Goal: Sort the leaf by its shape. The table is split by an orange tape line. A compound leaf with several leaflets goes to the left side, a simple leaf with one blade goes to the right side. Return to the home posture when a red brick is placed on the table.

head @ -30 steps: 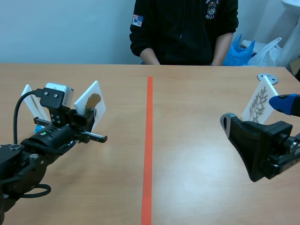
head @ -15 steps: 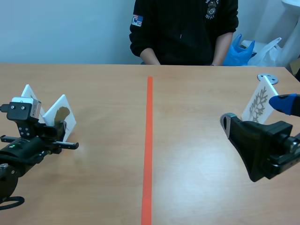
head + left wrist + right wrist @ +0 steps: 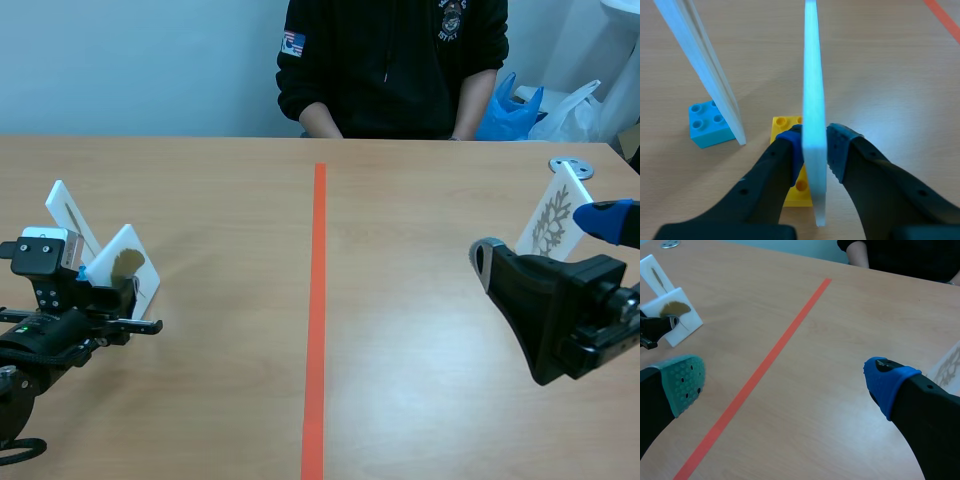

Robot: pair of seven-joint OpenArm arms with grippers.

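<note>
Leftward and lower than a second ago, the left arm sits low at the table's near left with its leaf card (image 3: 125, 270).
Left gripper (image 3: 809, 150) pinches that card edge-on over one yellow brick (image 3: 785, 125), beside a second card (image 3: 68, 215) tilted against one blue brick (image 3: 707, 124). Right gripper (image 3: 785, 380) hangs near right, fingers spread wide. Three cards: two left of the orange tape line (image 3: 317, 300), one far right (image 3: 550, 222).

I hold the white card (image 3: 125, 265) with a broad olive-brown leaf edge-on between my left gripper's (image 3: 814, 146) pads, tilted, left of the orange tape line (image 3: 316, 300), just beside a second white card (image 3: 66, 212) bearing a slim leaf.
</note>
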